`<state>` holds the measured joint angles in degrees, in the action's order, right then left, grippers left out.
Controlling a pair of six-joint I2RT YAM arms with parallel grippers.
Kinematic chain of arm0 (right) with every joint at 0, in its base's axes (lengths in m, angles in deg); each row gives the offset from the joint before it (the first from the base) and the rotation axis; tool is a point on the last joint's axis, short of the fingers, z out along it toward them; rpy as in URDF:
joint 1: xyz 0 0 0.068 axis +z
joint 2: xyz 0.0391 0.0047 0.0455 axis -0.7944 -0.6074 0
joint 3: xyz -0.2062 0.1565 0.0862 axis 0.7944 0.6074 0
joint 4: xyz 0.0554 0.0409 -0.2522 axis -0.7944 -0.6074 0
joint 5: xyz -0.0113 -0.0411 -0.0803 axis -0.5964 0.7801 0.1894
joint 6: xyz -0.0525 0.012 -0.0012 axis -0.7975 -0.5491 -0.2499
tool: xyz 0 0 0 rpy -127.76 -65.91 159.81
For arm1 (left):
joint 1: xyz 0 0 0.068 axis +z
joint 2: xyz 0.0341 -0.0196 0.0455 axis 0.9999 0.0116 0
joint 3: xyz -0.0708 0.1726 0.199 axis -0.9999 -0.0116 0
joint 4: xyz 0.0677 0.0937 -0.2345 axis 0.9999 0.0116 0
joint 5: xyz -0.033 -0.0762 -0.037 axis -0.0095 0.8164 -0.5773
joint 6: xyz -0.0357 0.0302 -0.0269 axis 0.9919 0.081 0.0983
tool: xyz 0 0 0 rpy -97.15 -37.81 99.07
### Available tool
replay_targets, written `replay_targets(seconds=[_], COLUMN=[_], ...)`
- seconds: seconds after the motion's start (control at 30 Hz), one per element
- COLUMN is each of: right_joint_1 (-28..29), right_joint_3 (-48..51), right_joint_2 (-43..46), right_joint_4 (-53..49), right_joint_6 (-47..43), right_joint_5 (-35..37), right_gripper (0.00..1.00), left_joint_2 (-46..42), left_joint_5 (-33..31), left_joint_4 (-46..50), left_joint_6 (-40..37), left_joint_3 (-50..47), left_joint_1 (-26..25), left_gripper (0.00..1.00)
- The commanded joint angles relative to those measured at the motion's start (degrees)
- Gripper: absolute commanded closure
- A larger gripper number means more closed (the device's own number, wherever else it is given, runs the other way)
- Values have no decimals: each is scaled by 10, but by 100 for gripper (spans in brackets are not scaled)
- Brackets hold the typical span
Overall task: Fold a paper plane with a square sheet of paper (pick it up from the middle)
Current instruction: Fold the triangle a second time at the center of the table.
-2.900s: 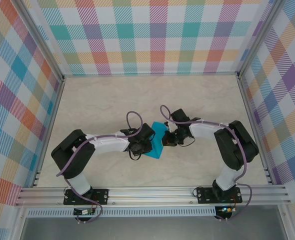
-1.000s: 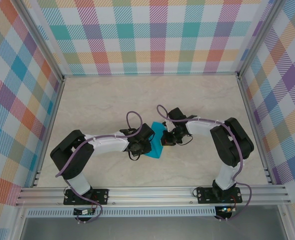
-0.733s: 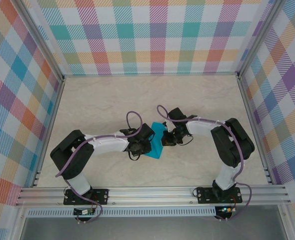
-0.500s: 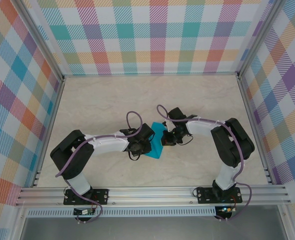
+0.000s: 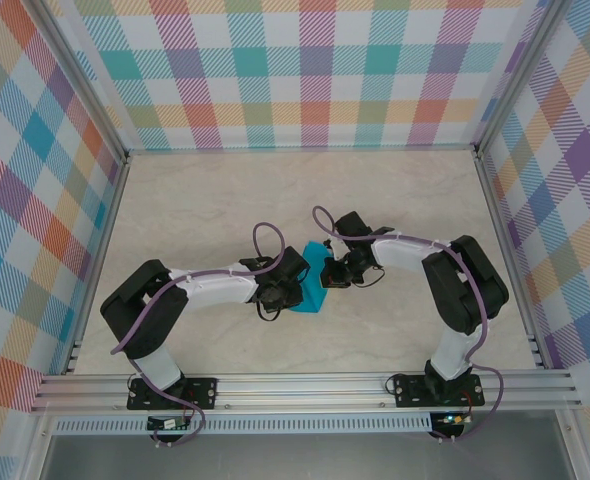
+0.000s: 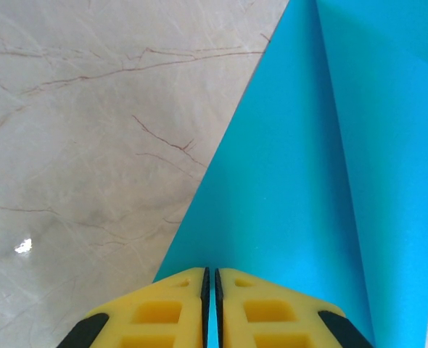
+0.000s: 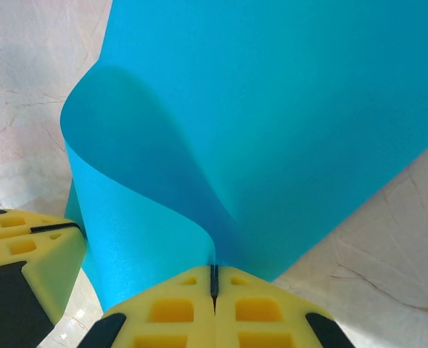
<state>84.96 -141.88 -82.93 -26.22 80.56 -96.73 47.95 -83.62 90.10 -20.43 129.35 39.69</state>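
Paper status: the sheet of paper lies near the middle of the table, partly folded, between both arms. Seen from above, the left claw comes at it from 8 o'clock and the right claw from 3 o'clock.

Left wrist view: the 2 yellow fingers are slightly parted, with the sheet in between them, so this claw reads as not yet clamped on the paper. 1 crease runs from 12 o'clock down toward 5 o'clock; the rest lies flat on the marble.

Right wrist view: fingers pressed together, pinching the paper where a flap curls up and over toward 10 o'clock. The curl is rounded, not yet pressed into a crease. A finger of the left claw shows at 8 o'clock, just beside the flap.

Step in hand, as judged: laying a flap over for the next fold. Plane far from finished; no pointed dart shape yet.

Risks:
1. Only the right claw grips the thin sheet. Any pull could tear it or drag it out of a pinch.
2. The curl may land off-line, giving a skewed crease.
3. Claws are close together, so contact between fingers is possible.
4. Releasing early lets the flap spring back.
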Motion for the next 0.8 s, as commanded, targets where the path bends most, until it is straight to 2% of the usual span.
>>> replay_targets(seconds=[0.0, 0.77], right_joint_1=[5, 15], right_joint_3=[3, -11], right_joint_2=[-1, -21], right_joint_4=[-10, -22], right_joint_6=[-14, -17], right_joint_5=[4, 30], right_gripper=[96, 96], left_joint_2=[-8, -6], left_joint_5=[1, 3], left_joint_4=[15, 18], left_joint_6=[-7, -10], left_joint_3=[4, 12], left_joint_1=[0, 1], left_gripper=[87, 87])
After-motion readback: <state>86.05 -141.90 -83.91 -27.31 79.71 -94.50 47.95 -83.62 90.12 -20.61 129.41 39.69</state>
